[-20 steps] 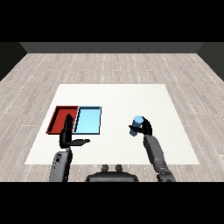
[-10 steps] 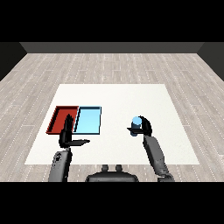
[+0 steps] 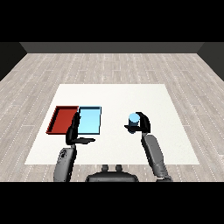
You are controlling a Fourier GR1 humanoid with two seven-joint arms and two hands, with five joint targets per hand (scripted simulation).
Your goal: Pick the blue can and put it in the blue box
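The blue can stands upright in my right hand, whose fingers and thumb curl round it, right of the table's middle. The light blue tray lies to the left of the can, with a stretch of bare table between them. My left hand rests at the near edge of the two trays, fingers straight and thumb stuck out sideways, holding nothing.
The red tray lies directly left of the light blue tray, touching it. The white table extends behind and to the right of the hands, with grey wood floor beyond it.
My right hand has carried the blue can slightly to the left, toward the trays. The left hand has moved slightly to the right.
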